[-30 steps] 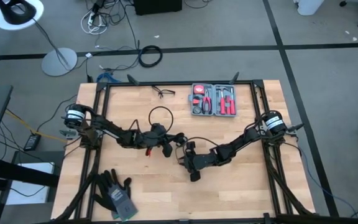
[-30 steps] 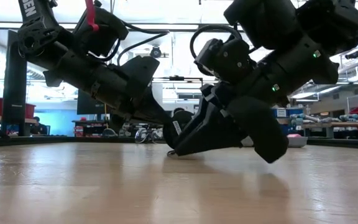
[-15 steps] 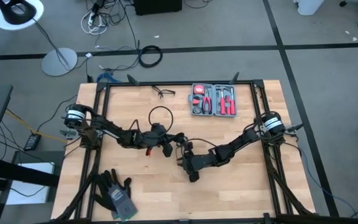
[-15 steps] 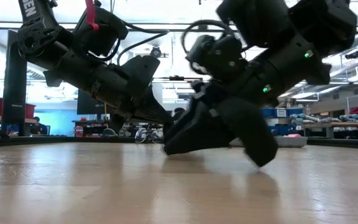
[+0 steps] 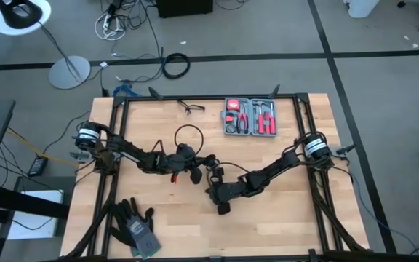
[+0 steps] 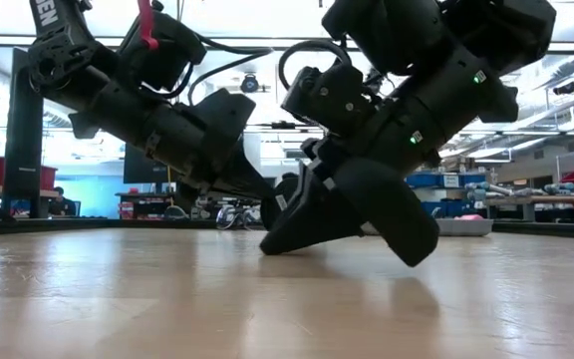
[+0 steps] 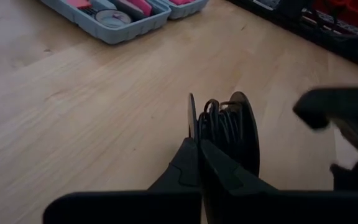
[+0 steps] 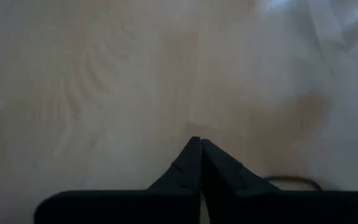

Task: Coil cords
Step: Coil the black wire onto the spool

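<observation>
The cord is thin and black. A small coil of several turns (image 7: 224, 127) stands on edge against a flat round black piece (image 7: 247, 134). My left gripper (image 5: 197, 169) (image 7: 197, 144) is shut at that coil. My right gripper (image 5: 213, 193) (image 8: 197, 144) is shut just to the coil's right and nearer, its tips low over bare wood (image 6: 272, 242). A thin strand (image 8: 291, 181) runs beside its fingers. My left gripper pinches the thin rim of the round black piece at the coil between its two fingertips. The fingers slant down from the table's left. The coil stands upright just past the tips, and the fingers hide its lower edge. My right gripper's shut fingertips (image 6: 279, 235) slant down to the tabletop from the right. Whether they pinch the thin strand beside them, I cannot tell.
An open grey tool case (image 5: 249, 116) lies at the far middle right. A small glasses-like wire item (image 5: 190, 108) sits by the far edge, and dark gloves (image 5: 135, 225) lie at the near left. Black frame rails (image 5: 115, 145) run along the table's sides.
My right gripper has edged toward the table's left, closer to my left gripper and the coil, and has tipped a little as it went. The coil stays where it was.
</observation>
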`<state>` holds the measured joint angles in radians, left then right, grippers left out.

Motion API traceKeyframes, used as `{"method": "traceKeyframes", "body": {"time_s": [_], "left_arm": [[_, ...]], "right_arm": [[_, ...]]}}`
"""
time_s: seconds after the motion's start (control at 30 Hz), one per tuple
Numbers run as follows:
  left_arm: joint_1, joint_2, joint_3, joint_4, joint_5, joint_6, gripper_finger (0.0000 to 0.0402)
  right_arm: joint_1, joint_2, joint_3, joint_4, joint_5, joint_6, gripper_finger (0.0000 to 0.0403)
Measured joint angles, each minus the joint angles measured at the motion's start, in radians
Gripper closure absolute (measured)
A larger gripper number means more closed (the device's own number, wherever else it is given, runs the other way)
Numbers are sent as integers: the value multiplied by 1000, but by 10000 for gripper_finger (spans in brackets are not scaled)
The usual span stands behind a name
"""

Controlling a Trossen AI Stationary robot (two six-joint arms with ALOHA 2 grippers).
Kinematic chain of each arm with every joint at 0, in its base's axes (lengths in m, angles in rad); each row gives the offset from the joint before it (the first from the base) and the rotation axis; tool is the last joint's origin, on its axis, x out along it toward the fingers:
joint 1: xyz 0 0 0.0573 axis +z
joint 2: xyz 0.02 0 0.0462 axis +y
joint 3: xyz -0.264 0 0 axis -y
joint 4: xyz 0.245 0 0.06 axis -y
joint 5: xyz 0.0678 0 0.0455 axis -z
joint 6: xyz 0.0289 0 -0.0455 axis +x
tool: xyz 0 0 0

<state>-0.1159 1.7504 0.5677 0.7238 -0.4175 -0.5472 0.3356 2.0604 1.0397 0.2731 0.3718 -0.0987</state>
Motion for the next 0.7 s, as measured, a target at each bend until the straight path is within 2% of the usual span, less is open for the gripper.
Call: {"method": "traceKeyframes", "body": {"time_s": [0.27, 0.47, 0.7], "left_arm": [[-25, 0, 0, -16, -52, 45, 401], [-30, 0, 0, -17, -68, 46, 401], [-30, 0, 0, -20, -67, 46, 401]], "right_arm": [[17, -124, -5, -94, 174, -4, 401], [18, -156, -5, -91, 189, -12, 402], [31, -165, -5, -261, 186, 42, 396]]}}
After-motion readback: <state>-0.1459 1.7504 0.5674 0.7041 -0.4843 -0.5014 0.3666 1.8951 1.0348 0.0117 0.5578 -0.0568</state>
